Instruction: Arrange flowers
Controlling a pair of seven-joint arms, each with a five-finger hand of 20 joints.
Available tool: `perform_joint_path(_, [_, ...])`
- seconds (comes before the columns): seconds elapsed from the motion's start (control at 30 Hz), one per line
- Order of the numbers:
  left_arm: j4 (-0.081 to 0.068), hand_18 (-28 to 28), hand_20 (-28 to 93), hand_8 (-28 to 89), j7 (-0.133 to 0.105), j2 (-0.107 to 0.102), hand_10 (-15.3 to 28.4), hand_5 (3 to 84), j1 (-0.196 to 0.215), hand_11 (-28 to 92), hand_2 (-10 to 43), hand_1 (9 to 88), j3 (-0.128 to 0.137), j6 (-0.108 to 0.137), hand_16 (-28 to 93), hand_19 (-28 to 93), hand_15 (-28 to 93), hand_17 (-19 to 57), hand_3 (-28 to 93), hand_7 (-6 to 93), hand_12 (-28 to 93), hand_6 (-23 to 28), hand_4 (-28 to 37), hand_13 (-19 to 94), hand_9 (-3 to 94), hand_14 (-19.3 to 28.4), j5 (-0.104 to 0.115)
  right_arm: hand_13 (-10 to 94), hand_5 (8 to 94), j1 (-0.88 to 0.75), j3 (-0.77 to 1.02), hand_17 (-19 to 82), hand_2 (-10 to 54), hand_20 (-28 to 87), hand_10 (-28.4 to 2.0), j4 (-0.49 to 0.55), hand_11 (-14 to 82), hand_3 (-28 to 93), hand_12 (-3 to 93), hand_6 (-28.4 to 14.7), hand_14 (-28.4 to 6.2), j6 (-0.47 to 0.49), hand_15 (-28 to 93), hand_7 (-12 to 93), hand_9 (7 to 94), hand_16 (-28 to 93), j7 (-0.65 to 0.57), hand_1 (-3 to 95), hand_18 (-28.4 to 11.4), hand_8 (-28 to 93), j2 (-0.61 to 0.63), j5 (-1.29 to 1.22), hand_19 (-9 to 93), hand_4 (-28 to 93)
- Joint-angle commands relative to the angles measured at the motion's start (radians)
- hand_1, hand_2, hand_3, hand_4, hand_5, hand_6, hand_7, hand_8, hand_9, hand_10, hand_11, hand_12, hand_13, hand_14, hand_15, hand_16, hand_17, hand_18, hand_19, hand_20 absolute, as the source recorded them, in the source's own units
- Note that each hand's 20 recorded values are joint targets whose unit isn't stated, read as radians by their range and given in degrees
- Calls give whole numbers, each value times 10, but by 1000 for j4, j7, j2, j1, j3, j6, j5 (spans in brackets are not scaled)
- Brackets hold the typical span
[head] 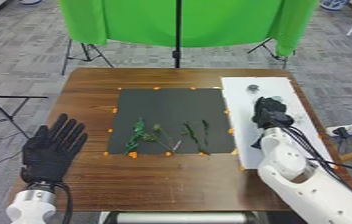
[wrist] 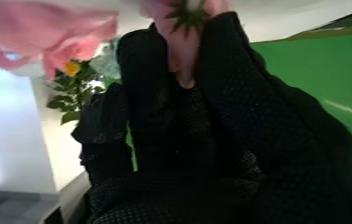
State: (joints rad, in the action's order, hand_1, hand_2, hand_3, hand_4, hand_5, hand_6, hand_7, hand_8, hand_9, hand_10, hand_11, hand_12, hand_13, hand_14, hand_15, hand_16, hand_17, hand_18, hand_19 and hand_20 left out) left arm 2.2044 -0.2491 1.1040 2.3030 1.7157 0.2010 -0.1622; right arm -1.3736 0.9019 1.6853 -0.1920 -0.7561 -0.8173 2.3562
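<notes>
white board [head: 245,120] lies just right of the dark mat [head: 168,104]; right of the mat, the right hand [head: 268,111] pinches a pink flower [wrist: 182,52]. green stems [head: 139,135] lie on the mat; left of it, the left hand [head: 46,156] is open.

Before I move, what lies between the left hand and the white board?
Head view: some brown table, then the dark mat with green stems on it.

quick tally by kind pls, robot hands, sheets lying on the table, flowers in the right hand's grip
robot hands: 2 (left hand, right hand)
sheets: 2 (dark sheet, white sheet)
flowers gripped: 1 (pink flower)
total: 5
</notes>
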Motion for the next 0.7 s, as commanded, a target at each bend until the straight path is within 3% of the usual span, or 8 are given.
perform_joint_path(0.03, [0, 115, 135, -74, 1, 13, 140, 436, 22, 157, 166, 264, 4, 9, -36, 217, 262, -33, 782, 77, 112, 86, -266, 271, 357, 137, 25, 629, 761, -30, 35, 344, -95, 463, -109, 137, 122, 660, 439, -20, -119, 22, 587, 352, 827, 421, 21, 648, -224, 60, 21, 3, 889, -283])
perform_joint_path(0.2, [3, 115, 135, -73, -5, 9, 141, 436, 31, 156, 166, 263, 14, 13, -36, 218, 263, -34, 780, 77, 112, 85, -268, 271, 357, 137, 29, 630, 767, 74, -10, 339, -95, 468, -112, 242, 123, 672, 446, -26, -119, 44, 586, 337, 829, 428, 88, 648, -225, 83, -17, -86, 889, -283])
perform_joint_path(0.33, [8, 115, 135, -73, -11, 12, 140, 436, 50, 156, 164, 261, 30, 31, -36, 217, 263, -34, 779, 76, 112, 86, -271, 271, 357, 136, 31, 626, 763, 223, -135, 329, -95, 471, -114, 272, 119, 679, 446, -26, -115, 79, 582, 334, 822, 433, 140, 642, -223, 95, -101, -134, 887, -283])
perform_joint_path(0.47, [-3, 116, 135, -73, -21, -12, 140, 436, 26, 155, 162, 258, 28, 35, -36, 218, 261, -34, 780, 76, 113, 86, -274, 270, 357, 137, 29, 626, 760, 401, -285, 329, -95, 472, -118, 232, 122, 694, 441, -24, -116, 134, 583, 334, 823, 428, 154, 636, -229, 106, -214, -252, 885, -283])
perform_joint_path(0.53, [-10, 116, 135, -73, -14, -18, 141, 436, 11, 154, 162, 258, 25, 34, -35, 218, 261, -34, 780, 76, 112, 86, -277, 270, 356, 137, 19, 624, 757, 457, -353, 329, -95, 471, -121, 210, 120, 693, 438, -25, -120, 129, 586, 334, 819, 427, 189, 636, -230, 111, -264, -276, 886, -283])
perform_joint_path(0.6, [-14, 116, 135, -72, -27, -30, 141, 435, 6, 153, 163, 257, 18, 58, -35, 218, 260, -34, 779, 76, 113, 86, -278, 270, 356, 137, 23, 623, 757, 510, -432, 329, -95, 470, -121, 160, 121, 692, 437, -26, -119, 123, 588, 333, 817, 425, 234, 636, -230, 110, -319, -275, 887, -283])
perform_joint_path(0.67, [-14, 116, 135, -72, -41, -29, 140, 435, 8, 154, 162, 256, 21, 59, -35, 218, 260, -35, 779, 76, 113, 86, -278, 270, 356, 136, 35, 622, 757, 549, -493, 326, -95, 470, -119, 104, 121, 692, 435, -27, -119, 141, 589, 333, 817, 423, 282, 636, -231, 108, -374, -293, 886, -283])
perform_joint_path(0.7, [-14, 116, 135, -72, -49, -33, 140, 435, 5, 154, 162, 256, 18, 63, -35, 218, 260, -35, 779, 76, 113, 86, -278, 270, 356, 136, 31, 621, 755, 568, -525, 322, -95, 469, -119, 76, 121, 692, 434, -27, -119, 134, 589, 334, 817, 422, 283, 635, -230, 107, -397, -314, 882, -283])
